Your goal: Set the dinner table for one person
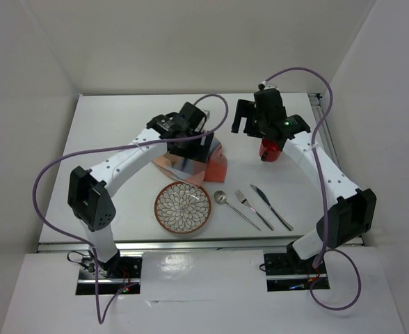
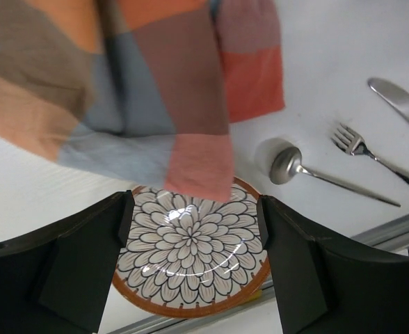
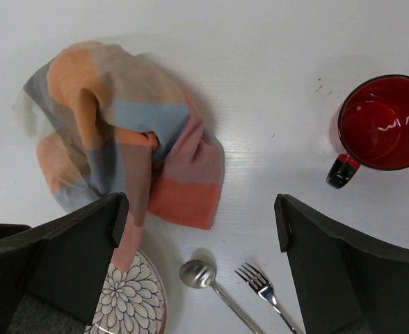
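Observation:
The white dinner table (image 1: 114, 132) holds a brown-rimmed plate with a flower pattern (image 1: 183, 207), a spoon (image 1: 222, 198), a fork (image 1: 252, 207), a knife (image 1: 270, 207) and a red mug (image 1: 269, 152). A crumpled orange, blue and grey checked cloth (image 1: 215, 165) lies behind the plate; one corner overlaps the plate's rim (image 2: 197, 170). My left gripper (image 1: 194, 156) hovers over the cloth and plate, open and empty (image 2: 194, 209). My right gripper (image 1: 245, 122) is open and empty above the table (image 3: 201, 209), with the mug (image 3: 384, 122) to its right.
A silver rail (image 1: 190, 243) runs along the table's near edge. White walls enclose the left, back and right sides. Purple cables loop from both arms. Bare tabletop shows at the far left and behind the cloth.

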You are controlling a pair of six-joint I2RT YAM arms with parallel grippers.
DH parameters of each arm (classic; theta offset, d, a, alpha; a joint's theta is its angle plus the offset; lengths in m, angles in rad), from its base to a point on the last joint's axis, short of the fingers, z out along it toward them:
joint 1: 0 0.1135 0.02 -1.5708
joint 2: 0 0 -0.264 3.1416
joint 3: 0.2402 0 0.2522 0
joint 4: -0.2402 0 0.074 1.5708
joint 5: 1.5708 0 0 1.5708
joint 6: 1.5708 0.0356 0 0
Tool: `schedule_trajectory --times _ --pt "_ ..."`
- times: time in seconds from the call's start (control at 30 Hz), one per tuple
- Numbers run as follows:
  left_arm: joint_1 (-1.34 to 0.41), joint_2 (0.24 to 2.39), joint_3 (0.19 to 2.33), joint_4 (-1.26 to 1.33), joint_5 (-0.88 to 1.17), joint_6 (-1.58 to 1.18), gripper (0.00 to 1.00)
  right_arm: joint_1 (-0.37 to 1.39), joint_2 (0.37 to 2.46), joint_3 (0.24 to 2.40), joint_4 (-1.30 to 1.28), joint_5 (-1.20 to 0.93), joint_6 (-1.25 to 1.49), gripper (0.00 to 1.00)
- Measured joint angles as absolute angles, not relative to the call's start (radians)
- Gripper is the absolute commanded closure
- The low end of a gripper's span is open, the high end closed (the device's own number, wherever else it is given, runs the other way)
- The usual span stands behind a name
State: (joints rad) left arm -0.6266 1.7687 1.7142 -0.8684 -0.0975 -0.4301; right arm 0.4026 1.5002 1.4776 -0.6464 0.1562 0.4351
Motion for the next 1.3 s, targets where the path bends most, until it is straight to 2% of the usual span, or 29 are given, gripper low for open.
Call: schedule_trajectory --times 0.33,0.53,0.67,0.7,0.73,0.8,0.83,0.97,1.13,1.3 --pt "-0.747 1.943 1.73 -0.873 -0.145 -0.397 0.11 0.241 1.492 1.452 -0.676 -0.029 0.434 0.01" --pt "-0.763 2.0 1.719 -0.871 -0.199 -0.398 0.2 0.151 1.451 1.405 -0.682 -0.134 0.433 0.02" --pt "-0.764 2.053 1.719 -0.871 -0.242 -0.4 0.37 0.107 1.423 1.385 -0.684 -0.175 0.433 0.02" --pt "-0.764 2.064 1.719 -0.872 -0.252 -0.402 0.5 0.101 1.42 1.385 -0.684 -0.179 0.433 0.02" --pt "-0.764 2.076 1.719 -0.875 -0.263 -0.396 0.58 0.095 1.416 1.384 -0.684 -0.184 0.433 0.02" --pt "-0.759 2.093 1.723 -0.888 -0.276 -0.391 0.88 0.086 1.41 1.378 -0.685 -0.193 0.432 0.02" --pt "-0.755 2.096 1.729 -0.896 -0.282 -0.393 0.98 0.083 1.408 1.375 -0.684 -0.198 0.429 0.02" --pt "-0.718 2.103 1.8 -0.956 -0.3 -0.384 1.0 0.078 1.409 1.372 -0.684 -0.245 0.4 0.04" --pt "-0.558 2.073 1.962 -1.003 -0.253 -0.393 1.0 0.095 1.433 1.372 -0.669 -0.37 0.345 0.08" --pt "-0.335 1.962 2.055 -1.003 -0.136 -0.398 1.0 0.266 1.544 1.374 -0.634 -0.389 0.284 0.07"
